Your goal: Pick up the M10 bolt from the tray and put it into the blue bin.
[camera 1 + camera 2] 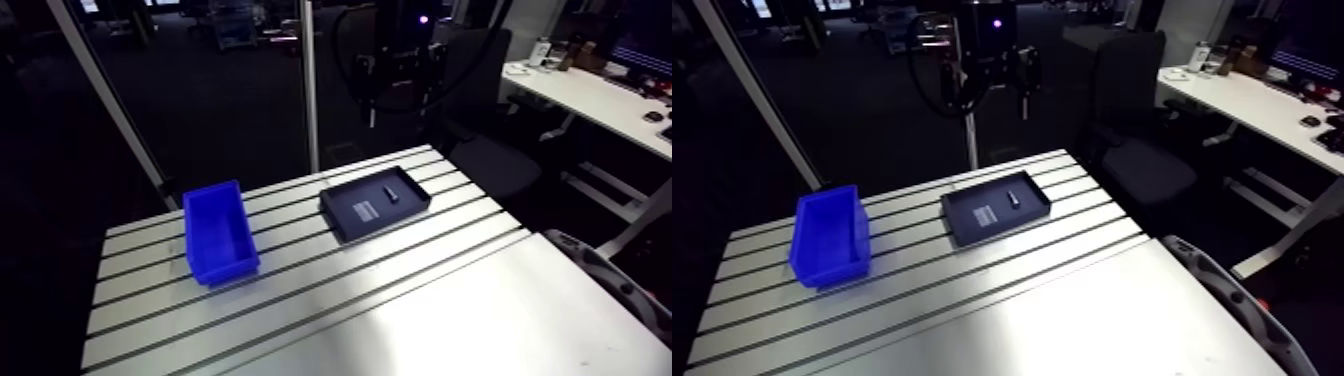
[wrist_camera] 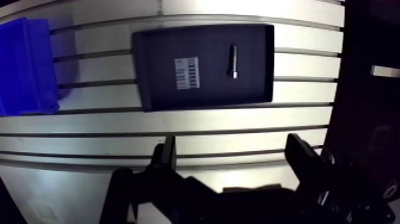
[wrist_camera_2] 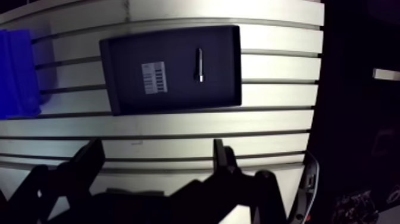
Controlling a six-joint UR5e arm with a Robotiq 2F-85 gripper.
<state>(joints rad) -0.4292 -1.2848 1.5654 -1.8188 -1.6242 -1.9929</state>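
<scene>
Wrist view showed the gripper [image 2: 232,143] wide apart and empty, the M10 bolt [image 2: 233,61] lying in the tray [image 2: 172,98], right of the blue bin [image 2: 27,65]; a crooked pinch could roll it away

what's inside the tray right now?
Inside the black tray: one dark bolt lying flat, and a white barcode label beside it, not touching. The rest of the tray floor shows bare. Only the patches under the bolt and the label are covered.

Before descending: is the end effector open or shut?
Open: the end effector has its fingers wide apart with nothing between; the bolt lies ahead in the tray.
</scene>
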